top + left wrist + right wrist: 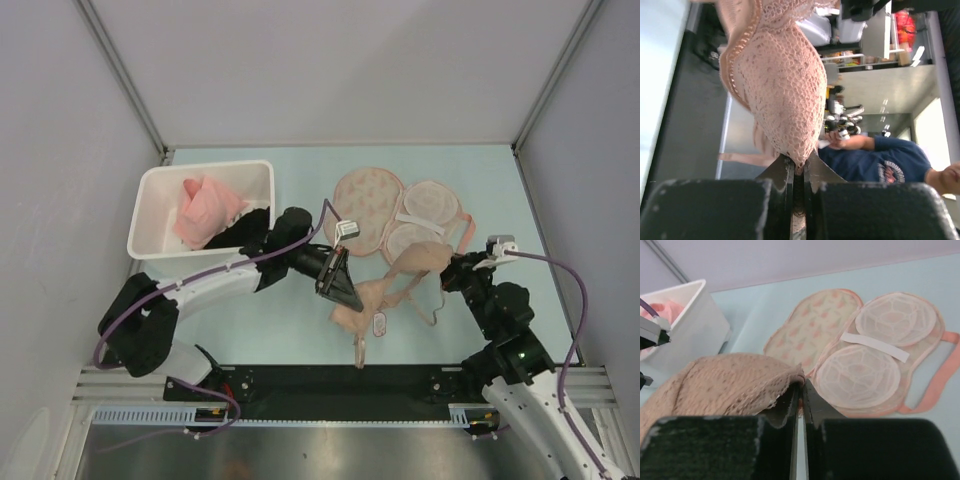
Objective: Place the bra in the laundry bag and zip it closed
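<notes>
– Both hands on the bra (400,280) in top view?
– Yes. Left hand (336,278) is clenched on one end, right hand (456,268) on the other. The bra spans between them, at the near edge of the laundry bag (372,208), which lies open on the surface (260,320).
– Left wrist?
– Left hand (799,167) pinched tight on the bra (785,85) mesh.
– Right wrist?
– Right hand (801,390) clamped on the bra (725,380) edge. Laundry bag (860,350) beyond it, white lining up.

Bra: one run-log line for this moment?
left claw: shut on bra | right claw: shut on bra | bra: held between both claws, not yet in bag | laundry bag: lying open, unzipped, beyond bra
</notes>
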You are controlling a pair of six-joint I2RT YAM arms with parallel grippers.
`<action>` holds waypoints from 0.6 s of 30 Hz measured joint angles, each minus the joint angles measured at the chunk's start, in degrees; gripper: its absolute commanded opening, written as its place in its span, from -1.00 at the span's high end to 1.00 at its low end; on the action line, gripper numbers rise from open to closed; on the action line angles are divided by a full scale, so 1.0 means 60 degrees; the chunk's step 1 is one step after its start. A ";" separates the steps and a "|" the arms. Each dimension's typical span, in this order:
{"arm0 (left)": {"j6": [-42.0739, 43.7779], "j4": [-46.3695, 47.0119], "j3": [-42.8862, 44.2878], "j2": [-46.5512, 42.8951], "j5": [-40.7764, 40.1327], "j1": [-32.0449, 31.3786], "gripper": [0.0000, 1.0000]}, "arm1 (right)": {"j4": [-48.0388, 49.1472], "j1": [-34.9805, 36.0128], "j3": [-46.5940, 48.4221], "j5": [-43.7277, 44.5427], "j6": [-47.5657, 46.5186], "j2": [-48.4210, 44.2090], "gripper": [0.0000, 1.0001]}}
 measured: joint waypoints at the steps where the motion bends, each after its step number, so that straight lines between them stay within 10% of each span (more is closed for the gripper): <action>1: 0.0412 -0.0630 0.0382 0.0186 -0.0106 0.0004 1.00 | 0.0557 0.0000 -0.0474 0.0062 0.0087 -0.0076 0.61; 8: 0.3541 -0.4630 0.2251 0.0823 -0.2324 0.0124 1.00 | 0.3869 -0.0189 -0.3045 0.0678 0.0933 0.1712 0.48; 12: 0.4914 -0.6215 0.2269 0.0918 -0.4339 0.0127 1.00 | 0.4506 -0.0262 -0.3679 0.0776 0.1297 0.1315 -0.37; 18: 0.6470 -0.7100 0.1880 0.1381 -0.6827 0.0131 1.00 | 0.2761 -0.0259 -0.2973 0.1213 0.1126 -0.0732 -0.65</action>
